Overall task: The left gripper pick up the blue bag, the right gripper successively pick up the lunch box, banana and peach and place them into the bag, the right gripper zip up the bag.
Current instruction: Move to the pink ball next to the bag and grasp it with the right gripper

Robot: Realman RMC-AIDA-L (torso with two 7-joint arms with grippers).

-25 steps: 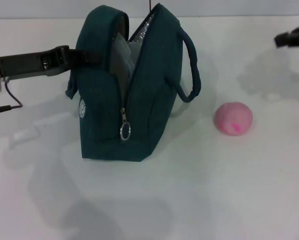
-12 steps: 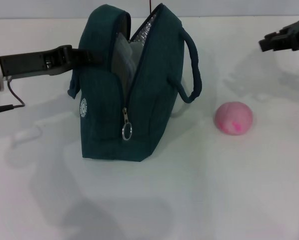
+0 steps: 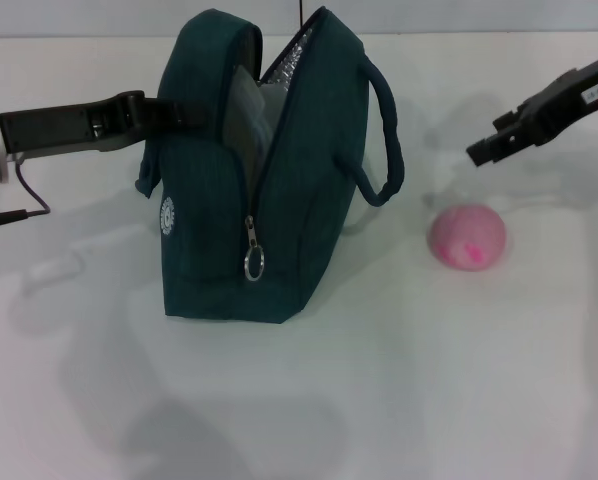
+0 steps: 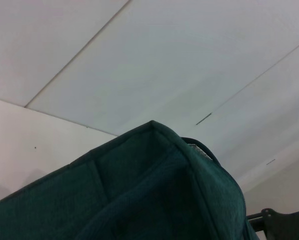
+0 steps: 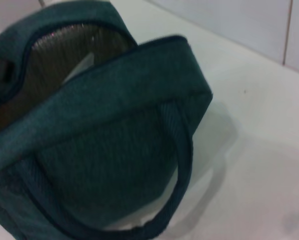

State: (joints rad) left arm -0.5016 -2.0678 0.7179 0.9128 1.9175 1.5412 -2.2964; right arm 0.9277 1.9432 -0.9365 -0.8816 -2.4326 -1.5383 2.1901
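Observation:
The blue bag [image 3: 279, 200] stands upright left of the table's middle, its top unzipped and the silver lining showing. A pale, clear thing [image 3: 241, 100] shows inside it, probably the lunch box. The banana is out of view. My left gripper [image 3: 171, 112] reaches in from the left and is shut on the bag's near handle side. The peach [image 3: 467, 237] lies on the table right of the bag. My right gripper [image 3: 482, 152] hangs above and a little right of the peach, apart from it. The right wrist view shows the bag's open mouth [image 5: 74, 55] and a loop handle [image 5: 182, 165].
The zipper's ring pull [image 3: 252, 262] hangs on the bag's front end, beside the white logo [image 3: 165, 214]. A black cable [image 3: 19, 200] hangs from my left arm over the white table [image 3: 399, 380]. The left wrist view shows bag fabric [image 4: 154, 190], wall, some table and a black gripper part.
My right gripper has come down and to the left from the upper right edge, toward the peach. The bag, the left gripper and the peach have stayed put.

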